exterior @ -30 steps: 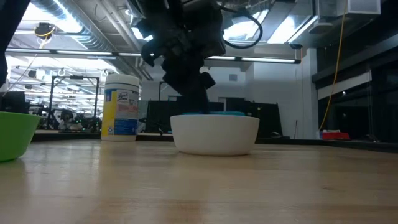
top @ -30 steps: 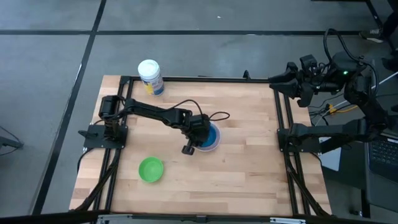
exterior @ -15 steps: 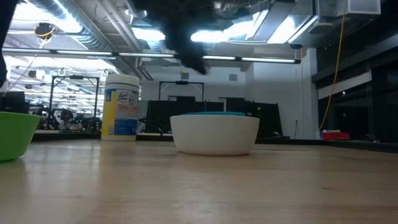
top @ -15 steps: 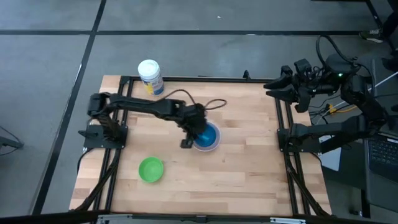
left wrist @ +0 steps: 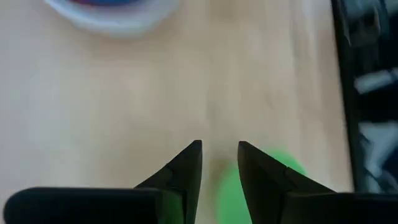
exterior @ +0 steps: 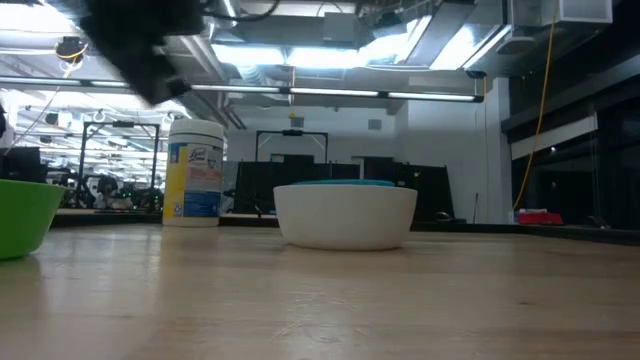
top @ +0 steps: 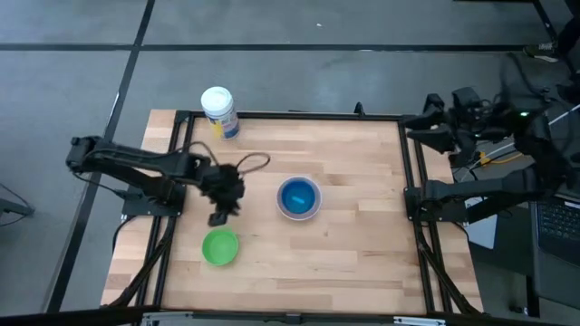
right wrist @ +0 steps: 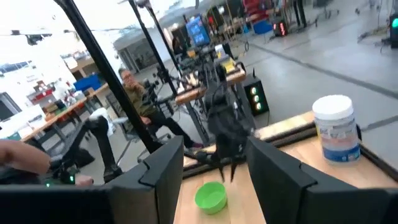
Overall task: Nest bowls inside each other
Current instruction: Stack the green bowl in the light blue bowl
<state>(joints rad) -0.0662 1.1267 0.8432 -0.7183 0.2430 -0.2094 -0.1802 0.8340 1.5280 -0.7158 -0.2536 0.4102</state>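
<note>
A white bowl (top: 299, 198) stands on its base mid-table with a dark blue and a teal bowl nested in it; the teal rim (exterior: 345, 182) shows just above the white wall. A green bowl (top: 219, 246) rests alone near the table's front left. My left gripper (top: 219, 219) hangs open in the air just beyond the green bowl (left wrist: 267, 180), with nothing between its fingers (left wrist: 188, 163). My right gripper (top: 419, 127) waits open beyond the table's far right corner. The red bowl is hidden.
A white-lidded jar (top: 219, 112) with a blue and yellow label stands at the far left edge. A black frame (top: 410, 172) borders the wooden table. Bare wood lies between the two bowls and on the table's right half. People sit at benches (right wrist: 134, 93) beyond the table.
My left gripper has risen off the nested bowls and swung fast toward the table's left edge and a little toward the near edge, ending just beyond the green bowl. The nested bowls have stayed in place. My right arm has shifted slightly.
</note>
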